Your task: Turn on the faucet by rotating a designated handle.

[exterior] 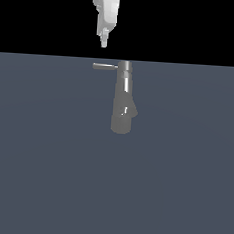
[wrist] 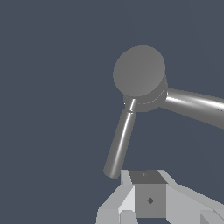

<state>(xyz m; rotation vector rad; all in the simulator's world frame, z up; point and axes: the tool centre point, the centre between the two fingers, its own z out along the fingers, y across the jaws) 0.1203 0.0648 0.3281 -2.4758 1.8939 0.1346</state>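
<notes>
The faucet stands on the plain grey-blue worktop, near the middle of the exterior view. Its body is a thick, glossy grey column with bright highlights. The handle is a thin, short rod sticking out sideways from the narrow end, toward the exterior view's left. In the wrist view the same rod runs from the round cap of the body down toward the hand.

The gripper hangs above the handle, clear of it and not touching. Whether the fingers are apart or together cannot be told: in the exterior view they appear as a single pale tip, and the wrist view shows only the hand's block and part of a finger.

The rod looks like polished metal, so it is probably stiff, hard and rather slippery, and it will likely turn only about its joint at the body. It is slim enough to fit between the fingers. The best hold seems to be near its free end, far from the pivot, where a sideways push or grip gives the most leverage. The thick body should be left alone.
</notes>
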